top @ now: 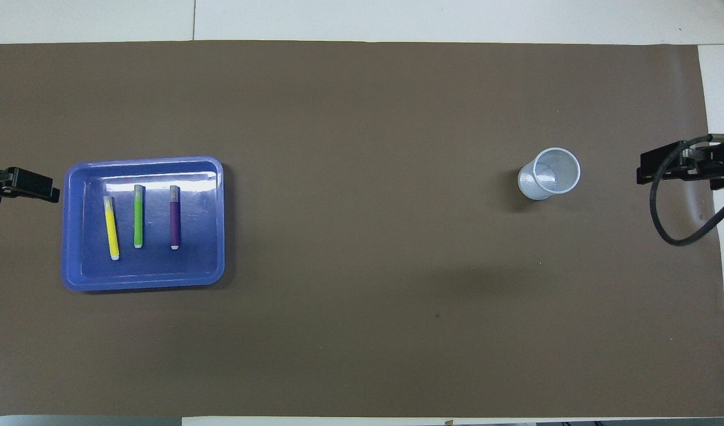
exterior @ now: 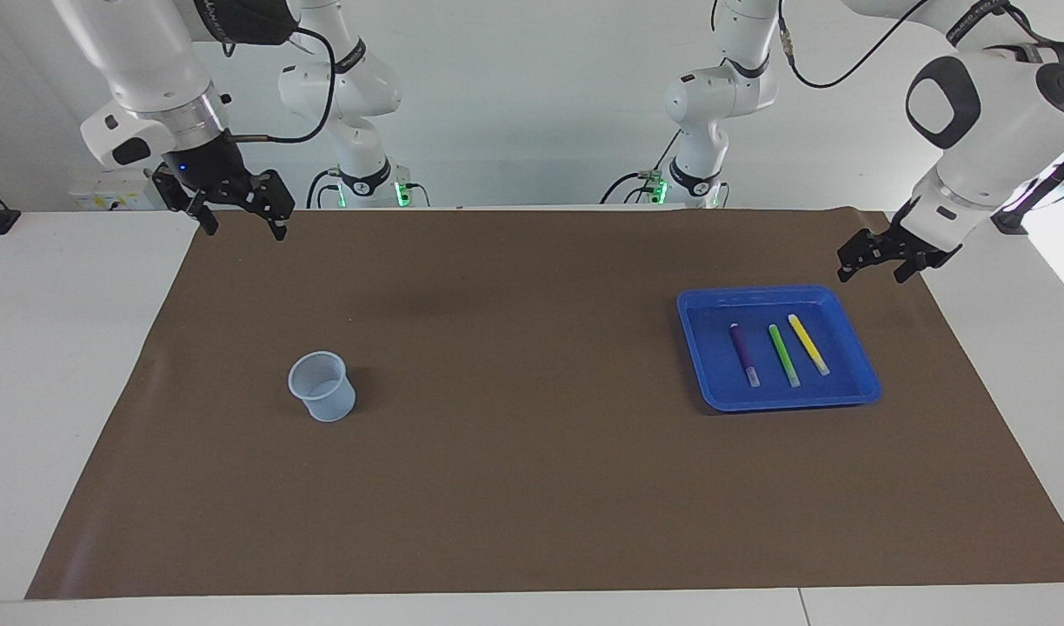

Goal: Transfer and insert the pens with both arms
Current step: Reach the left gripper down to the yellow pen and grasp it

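Pens [exterior: 781, 352] lie unobstructed in the blue tray [exterior: 861, 382]; both empty claws gape, left claw [exterior: 874, 264] cut off overhead, right claw [exterior: 241, 219] up near the cup [exterior: 322, 387].

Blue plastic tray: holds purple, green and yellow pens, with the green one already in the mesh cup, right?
No. The green marker pen lies in the blue plastic tray between the purple marker pen and yellow marker pen. The facing view shows the pale mesh cup empty.

bright, even light; glare on the blue tray [top: 211, 225], soft shadows on the brown mat [top: 362, 331].
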You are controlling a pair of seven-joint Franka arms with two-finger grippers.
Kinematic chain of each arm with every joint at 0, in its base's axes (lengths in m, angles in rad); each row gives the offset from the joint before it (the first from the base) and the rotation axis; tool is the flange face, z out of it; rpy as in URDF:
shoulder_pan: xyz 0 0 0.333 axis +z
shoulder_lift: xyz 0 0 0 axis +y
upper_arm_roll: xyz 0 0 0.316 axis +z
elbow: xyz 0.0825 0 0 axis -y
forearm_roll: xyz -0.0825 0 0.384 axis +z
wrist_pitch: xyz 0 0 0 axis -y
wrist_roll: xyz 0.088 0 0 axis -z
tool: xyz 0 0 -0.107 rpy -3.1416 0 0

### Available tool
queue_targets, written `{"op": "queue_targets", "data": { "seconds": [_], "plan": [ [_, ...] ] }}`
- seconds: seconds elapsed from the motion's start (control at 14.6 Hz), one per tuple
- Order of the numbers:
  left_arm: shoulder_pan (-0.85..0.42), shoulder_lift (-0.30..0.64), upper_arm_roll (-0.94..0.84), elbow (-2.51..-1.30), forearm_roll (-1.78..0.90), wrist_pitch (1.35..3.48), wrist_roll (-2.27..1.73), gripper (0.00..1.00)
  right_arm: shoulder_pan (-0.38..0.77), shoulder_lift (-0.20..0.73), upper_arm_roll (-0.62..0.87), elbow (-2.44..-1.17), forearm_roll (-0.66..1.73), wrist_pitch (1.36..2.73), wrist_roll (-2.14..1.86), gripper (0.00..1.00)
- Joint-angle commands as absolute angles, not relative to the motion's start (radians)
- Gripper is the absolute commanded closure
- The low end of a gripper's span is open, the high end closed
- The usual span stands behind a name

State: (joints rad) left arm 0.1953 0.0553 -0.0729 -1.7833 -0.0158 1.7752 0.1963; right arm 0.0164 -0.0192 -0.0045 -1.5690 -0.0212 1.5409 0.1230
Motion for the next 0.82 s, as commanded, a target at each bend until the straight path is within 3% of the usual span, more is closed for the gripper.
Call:
{"op": "queue_targets", "data": {
  "seconds": [0.0,0.21,0.76],
  "plan": [
    [0.232,0.069,-0.077,-1.902,-0.003,1.949,0.213,0.00,0.006,-0.034,0.000,-1.585,-0.015,1.546,0.106,0.00],
    [0.236,0.135,-0.078,-1.983,-0.003,2.092,0.230,0.03,0.006,-0.034,0.002,-1.585,-0.015,1.546,0.106,0.00],
    [0.215,0.233,-0.078,-1.987,-0.003,2.097,0.221,0.21,0.006,-0.034,0.002,-1.585,-0.015,1.546,0.101,0.00]
  ]
}}
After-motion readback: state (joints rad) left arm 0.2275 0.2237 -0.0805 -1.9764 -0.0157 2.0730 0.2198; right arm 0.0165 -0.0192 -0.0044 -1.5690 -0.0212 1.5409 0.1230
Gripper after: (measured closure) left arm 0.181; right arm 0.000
